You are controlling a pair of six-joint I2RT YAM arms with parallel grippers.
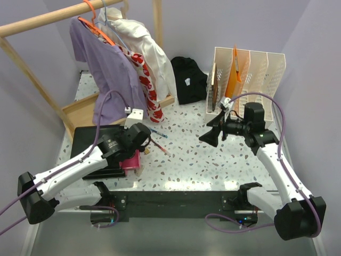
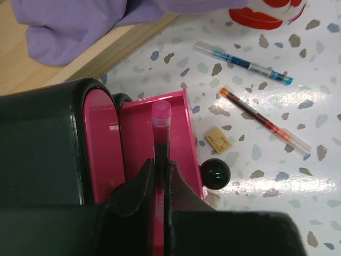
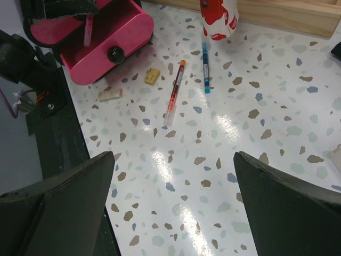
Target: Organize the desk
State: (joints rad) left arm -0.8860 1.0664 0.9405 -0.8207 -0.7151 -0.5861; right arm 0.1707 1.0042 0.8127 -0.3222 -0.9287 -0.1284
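On the speckled white desk [image 1: 192,154], a pink drawer [image 2: 181,133] with a black knob [image 2: 214,173] stands pulled open. My left gripper [image 2: 159,165] is shut on a pink pen [image 2: 161,120], which it holds lengthwise over the drawer's inside. An orange pen [image 2: 264,120] and a blue pen [image 2: 242,63] lie loose on the desk to the right of the drawer, with a small tan eraser [image 2: 219,140] close to the drawer front. My right gripper [image 3: 173,157] hovers open above bare desk, some way from the orange pen [image 3: 174,93], with nothing between its fingers.
A black organiser [image 1: 90,144] houses the drawer. A whitish eraser [image 3: 110,95] lies by the drawer front. Clothes [image 1: 114,58] hang from a wooden rack over a wooden tray [image 1: 85,109]. A black cloth [image 1: 189,80] and a file sorter [image 1: 248,74] stand at the back. The black rail [image 1: 176,200] runs along the front.
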